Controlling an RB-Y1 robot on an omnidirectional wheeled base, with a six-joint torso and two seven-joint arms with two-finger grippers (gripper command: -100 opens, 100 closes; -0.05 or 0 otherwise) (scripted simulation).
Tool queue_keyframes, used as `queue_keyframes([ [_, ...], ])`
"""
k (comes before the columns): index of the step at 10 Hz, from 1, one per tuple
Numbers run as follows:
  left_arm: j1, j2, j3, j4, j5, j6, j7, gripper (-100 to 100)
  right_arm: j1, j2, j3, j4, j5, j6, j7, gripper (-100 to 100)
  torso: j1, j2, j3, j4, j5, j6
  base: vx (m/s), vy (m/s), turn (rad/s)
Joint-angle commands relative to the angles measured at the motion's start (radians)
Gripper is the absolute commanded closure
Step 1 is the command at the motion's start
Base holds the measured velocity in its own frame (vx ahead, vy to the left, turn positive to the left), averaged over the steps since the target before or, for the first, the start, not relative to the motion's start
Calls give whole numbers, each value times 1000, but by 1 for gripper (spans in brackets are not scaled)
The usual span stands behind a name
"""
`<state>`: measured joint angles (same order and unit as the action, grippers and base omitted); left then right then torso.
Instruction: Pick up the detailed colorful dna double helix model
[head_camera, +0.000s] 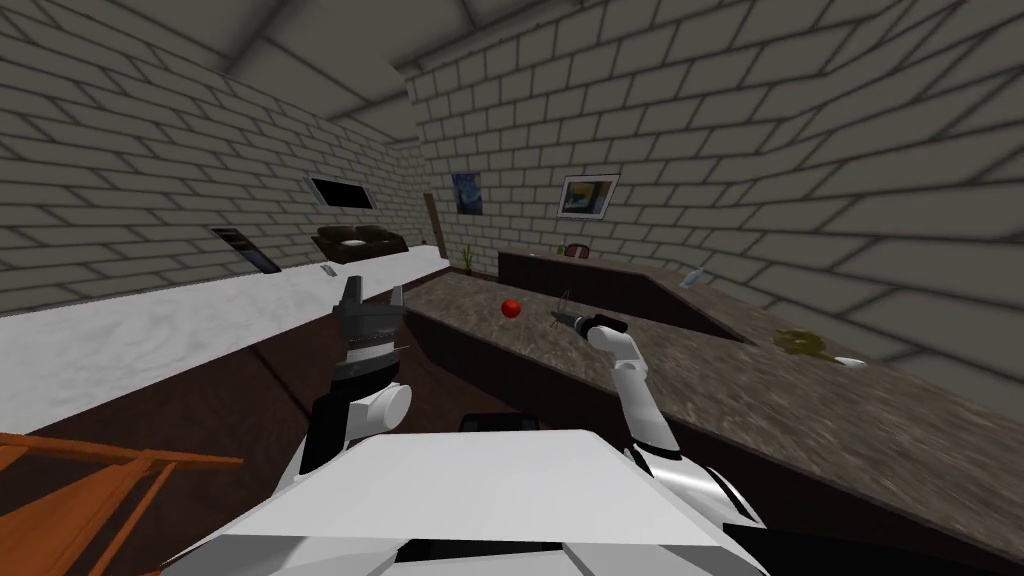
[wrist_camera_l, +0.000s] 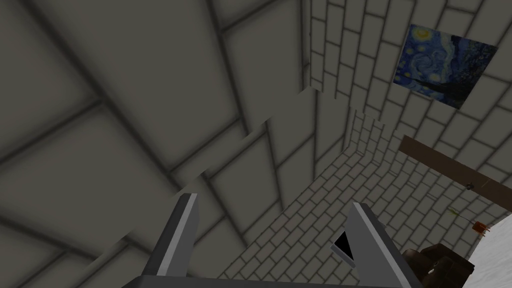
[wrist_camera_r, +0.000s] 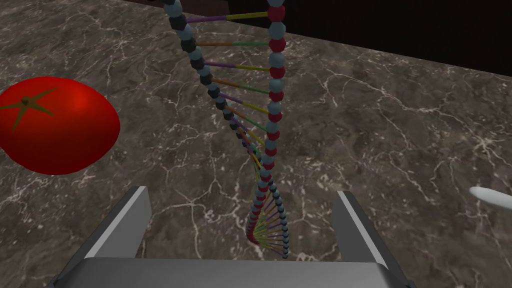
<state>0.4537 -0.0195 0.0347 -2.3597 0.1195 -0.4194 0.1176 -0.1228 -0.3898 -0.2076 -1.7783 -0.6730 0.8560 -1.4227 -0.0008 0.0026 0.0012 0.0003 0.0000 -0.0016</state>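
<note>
Brown marbled counter (head_camera: 720, 390): it is on my right side and it bears the DNA model, a tomato and some small things.
DNA model (wrist_camera_r: 273, 131): a twisted ladder with two strands of beads. One strand is red and grey-blue, the other is dark and grey-blue. The thin rungs are purple, yellow, green and orange.
Place of the model: on the counter, with its far, lower end showing between the two fingers of the right gripper (wrist_camera_r: 242, 195). The rest rises toward the wrist camera.
Right fingers: spread wide, one on each side of the model's lower end, and neither one touches it.
Tomato (wrist_camera_r: 55, 125): red with a green stalk, on the counter near the model, on the robot's left of it, not touching.
White thing (wrist_camera_r: 492, 197): small and long, on the counter on the other side of the model, well apart.
Left gripper (head_camera: 374, 295): lifted up in front of the chest, beside the counter's edge, with fingers apart and nothing between them.
</note>
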Motion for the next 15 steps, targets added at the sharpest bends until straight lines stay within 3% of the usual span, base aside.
queue_keyframes([
  [1, 0, 0, 0, 0, 0, 0, 0, 0, -21, -14, -2, 50, 2, -19, -7, -100, 0, 0, 0, 0, 0, 0, -96, -35, 196],
  [2, 0, 0, 0, 0, 0, 0, 0, 0, -21, -14, -2, 63, 2, -19, -7, -100, -1, 2, 1, 1, 0, 2, -55, -22, -47],
  [3, 0, 0, 0, 0, 0, 0, 0, 0, -59, -44, -8, 103, 2, -57, -16, -100, -1, 1, 1, 0, 0, 2, -102, -32, 297],
  [5, 0, 0, 0, 0, 0, 0, 0, 0, -59, -44, -8, 152, 2, -57, -16, -100, -1, 3, 2, 1, 0, 2, -76, -27, 107],
  [6, 0, 0, 0, 0, 0, 0, 0, 0, -96, -74, -14, 184, 2, -95, -25, -100, 0, 1, 1, 0, 0, 2, -113, -10, 305],
  [8, 0, 0, 0, 0, 0, 0, 0, 0, -96, -74, -14, 242, 2, -95, -25, -100, -1, 4, 2, 1, 0, 2, -80, -17, 88],
  [9, 0, 0, 0, 0, 0, 0, 0, 0, -134, -105, -19, 289, 2, -134, -34, -100, 0, 1, 1, 0, 0, 2, -106, -20, 265],
  [10, 0, 0, 0, 0, 0, 0, 0, 0, -134, -105, -19, 323, 2, -134, -34, -100, 0, 3, 2, 1, 0, 1, -102, -30, 233],
  [11, 0, 0, 0, 0, 0, 0, 0, 0, -172, -135, -25, 357, 2, -172, -43, -100, -1, 3, 2, 1, 0, 2, -128, -21, 277],
  [14, 0, 0, 0, 0, 0, 0, 0, 0, -172, -135, -25, 421, 2, -172, -43, -100, 0, 1, 1, 0, 0, 2, -55, -1, 62],
  [15, 1, 0, 0, 0, 0, 0, 0, 0, -210, -166, -31, 447, 1, -210, -52, -100, 0, -2, -1, 0, 0, 2, -93, 5, 300],
])
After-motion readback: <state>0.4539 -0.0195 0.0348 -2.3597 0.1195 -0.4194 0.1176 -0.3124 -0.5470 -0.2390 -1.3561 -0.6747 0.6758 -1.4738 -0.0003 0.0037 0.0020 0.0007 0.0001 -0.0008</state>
